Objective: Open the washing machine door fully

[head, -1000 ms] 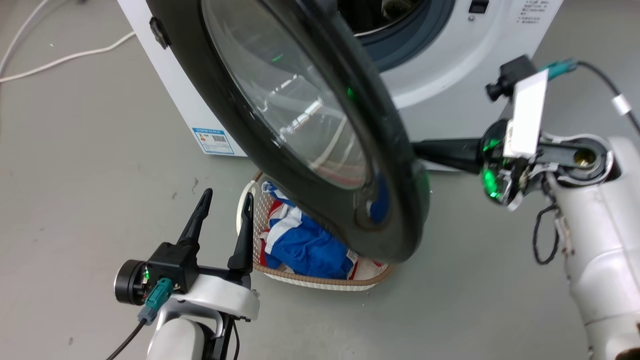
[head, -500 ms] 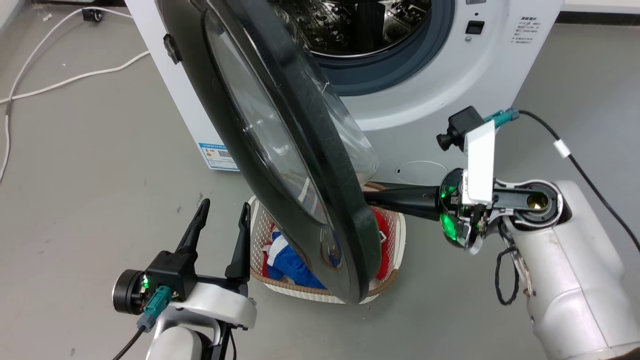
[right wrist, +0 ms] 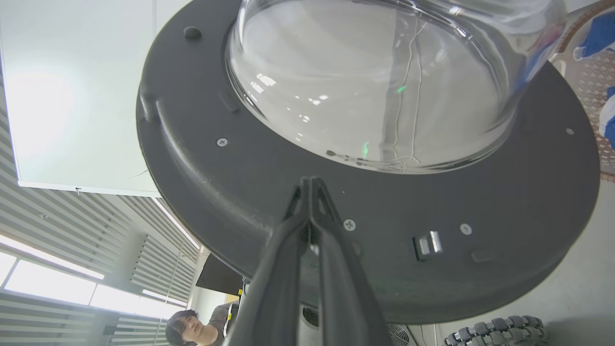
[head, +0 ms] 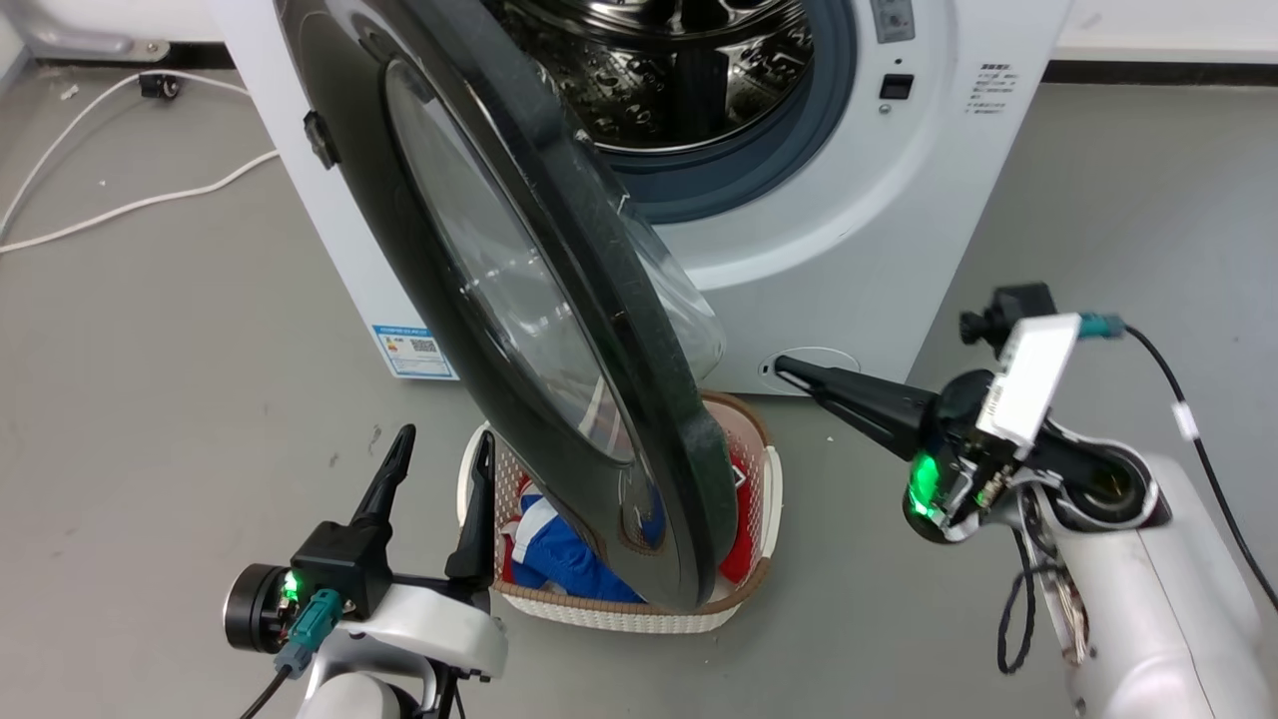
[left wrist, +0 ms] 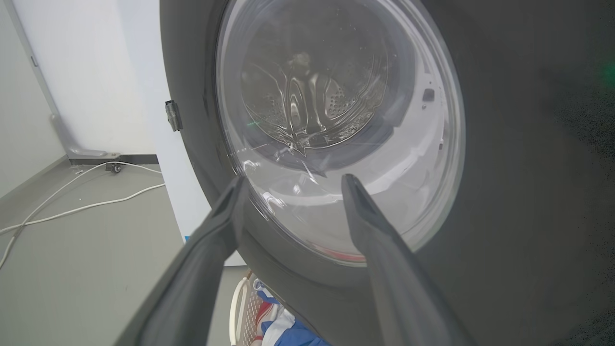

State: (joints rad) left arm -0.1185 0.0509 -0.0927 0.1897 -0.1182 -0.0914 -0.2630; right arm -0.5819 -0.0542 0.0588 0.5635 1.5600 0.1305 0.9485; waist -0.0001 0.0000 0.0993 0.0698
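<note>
The right pincer point(head: 784, 366) has its two long dark fingers pressed together on nothing, tips aimed toward 10 o'clock in the head view and lying before the small round flap point(head: 834, 355) low on the machine's front. The washing machine door point(head: 649, 389) stands at its 9 o'clock, apart from the tips. In the right wrist view the same pincer point(right wrist: 310, 185) points at the door's point(right wrist: 240, 192) matte dark grey inner face, dotted with screws, just below the bulging clear glass bowl point(right wrist: 375, 86). The left pincer point(head: 445, 439) is spread and empty, fingers pointing to 12 o'clock, with the door's outer face at its 1 o'clock. In the left wrist view this pincer point(left wrist: 294, 181) frames the round window point(left wrist: 336, 96) within the glossy black ring point(left wrist: 504, 168). The door is swung out from the white washing machine point(head: 849, 260), nearly edge-on to the head camera. Behind it, the perforated steel drum point(head: 679, 70) shows inside a grey rubber ring point(head: 769, 170). Under the door's lower edge sits a white woven laundry basket point(head: 599, 614) with a brown rim, holding blue, red and white cloth. A white cable point(head: 120, 210) lies on the grey floor point(head: 150, 399) at 10 o'clock.
</note>
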